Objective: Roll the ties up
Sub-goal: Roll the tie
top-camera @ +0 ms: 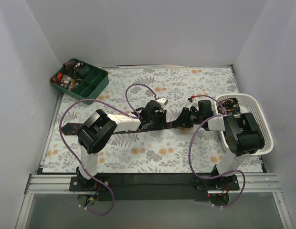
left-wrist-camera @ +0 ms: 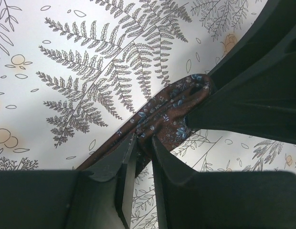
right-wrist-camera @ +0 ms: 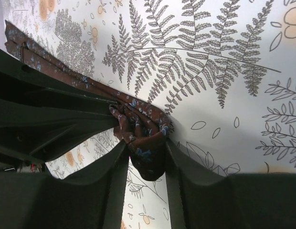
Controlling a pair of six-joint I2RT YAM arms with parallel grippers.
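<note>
A brown tie [top-camera: 71, 127] with small blue flowers lies across the patterned cloth from the left toward the middle. My left gripper [top-camera: 156, 118] is shut on it; in the left wrist view the strip of tie [left-wrist-camera: 167, 112] runs between the narrow jaws of the left gripper [left-wrist-camera: 143, 138]. My right gripper [top-camera: 187, 117] is just to the right of the left one. In the right wrist view, the tie's bunched, coiled end [right-wrist-camera: 143, 129] fills the gap of the right gripper [right-wrist-camera: 146, 143], touching both fingers. The two grippers nearly touch.
A dark green divided tray [top-camera: 98, 78] at the back left holds small coiled ties [top-camera: 71, 71]. A white lattice basket [top-camera: 262, 124] stands at the right beside the right arm, with more ties [top-camera: 229, 104] inside. White walls enclose the table.
</note>
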